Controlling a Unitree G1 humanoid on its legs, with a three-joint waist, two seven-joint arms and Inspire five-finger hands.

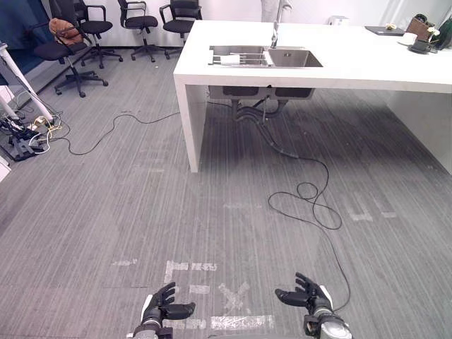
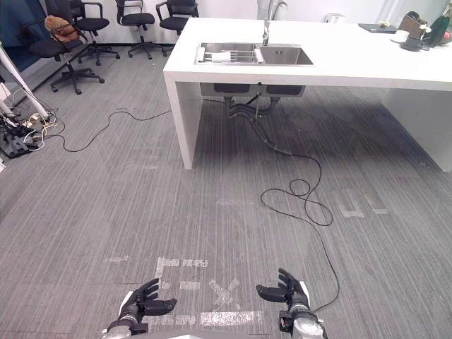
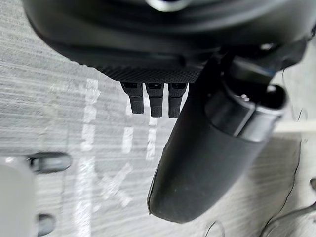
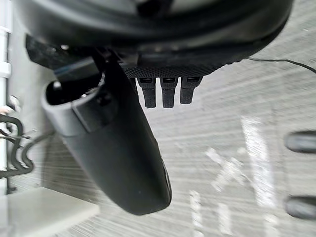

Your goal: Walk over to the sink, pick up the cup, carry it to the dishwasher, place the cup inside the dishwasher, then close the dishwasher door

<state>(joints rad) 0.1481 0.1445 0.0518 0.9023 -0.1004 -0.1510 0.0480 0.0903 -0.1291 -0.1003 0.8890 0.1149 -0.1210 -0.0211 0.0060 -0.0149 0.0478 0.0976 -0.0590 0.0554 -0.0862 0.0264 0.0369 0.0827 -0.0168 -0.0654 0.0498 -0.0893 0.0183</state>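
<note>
A steel double sink (image 1: 267,56) with a tall tap (image 1: 275,32) is set in the white island counter (image 1: 367,63), far ahead across the grey carpet. A rack lies over the sink's left basin (image 1: 236,56); the basins' insides are mostly hidden from here. My left hand (image 1: 161,307) and right hand (image 1: 308,296) hang low at the near edge, well apart, both open with relaxed fingers and holding nothing. In the left wrist view the thumb (image 3: 207,163) and fingers (image 3: 155,101) are over bare carpet, as is the right hand (image 4: 118,148).
The counter's white end panel (image 1: 191,120) reaches the floor. Black office chairs (image 1: 85,35) stand at the back left. Cables and a power strip (image 1: 28,131) lie at the left. Small items and a white cup (image 1: 408,39) sit on the counter's far right. Tape marks (image 1: 233,296) lie between my hands.
</note>
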